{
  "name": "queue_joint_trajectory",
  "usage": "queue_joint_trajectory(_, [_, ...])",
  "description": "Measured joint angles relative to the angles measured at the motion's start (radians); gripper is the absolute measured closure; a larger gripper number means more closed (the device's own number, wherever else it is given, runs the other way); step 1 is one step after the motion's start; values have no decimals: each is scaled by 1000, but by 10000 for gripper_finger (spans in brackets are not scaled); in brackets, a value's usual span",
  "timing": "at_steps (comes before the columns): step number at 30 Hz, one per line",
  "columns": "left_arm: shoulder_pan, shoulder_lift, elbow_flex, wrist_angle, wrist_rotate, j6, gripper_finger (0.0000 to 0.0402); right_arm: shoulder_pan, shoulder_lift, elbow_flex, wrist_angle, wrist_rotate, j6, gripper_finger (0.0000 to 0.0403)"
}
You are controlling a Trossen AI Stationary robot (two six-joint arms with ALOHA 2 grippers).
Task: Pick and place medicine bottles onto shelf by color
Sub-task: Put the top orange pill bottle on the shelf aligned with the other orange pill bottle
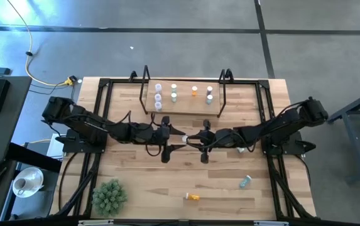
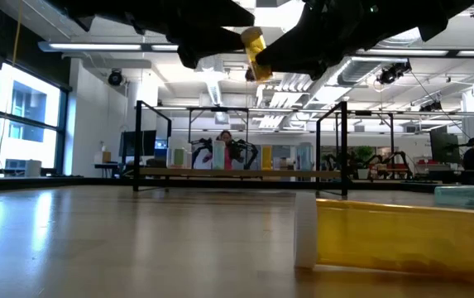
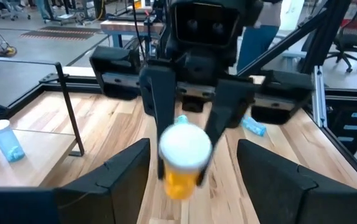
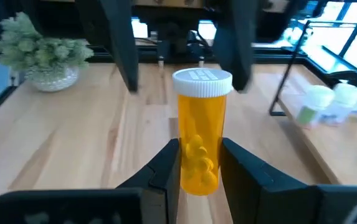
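At frame centre, an orange bottle is pinched by the right gripper for shelving; the left gripper is let open

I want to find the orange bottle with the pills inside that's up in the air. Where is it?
The orange bottle hangs above the table's middle in the high view, pinched by the right pincer, with the open left pincer right beside it, just in front of the shelf.
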Motion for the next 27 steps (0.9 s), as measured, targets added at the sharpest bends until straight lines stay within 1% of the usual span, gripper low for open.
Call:
queue_joint_trajectory(5, [-1, -68, 0, -95, 1, -1, 171, 3, -66, 0, -77, 70, 8, 318])
queue_joint_trajectory(8, [-2, -91, 0, -152, 1, -21, 170, 3, -110, 0, -116, 73, 32, 318])
queue_joint_trajectory(12, [-12, -111, -1, -176, 1, -26, 170, 3, -165, 0, -139, 102, 34, 316])
queue_joint_trajectory(14, [-21, -119, -1, -174, 0, -26, 170, 3, -187, 0, -161, 145, 34, 316])
queue_joint_trajectory(17, [-38, -131, -1, -174, 0, -22, 170, 3, -200, -19, -167, 246, 34, 316])
queue_joint_trajectory(20, [-55, -141, -1, -175, -1, -8, 171, -8, -198, -82, -103, 307, 48, 316])
queue_joint_trajectory(27, [-62, -148, 0, -174, -2, 0, 170, -78, -198, -293, 262, 293, 117, 316])
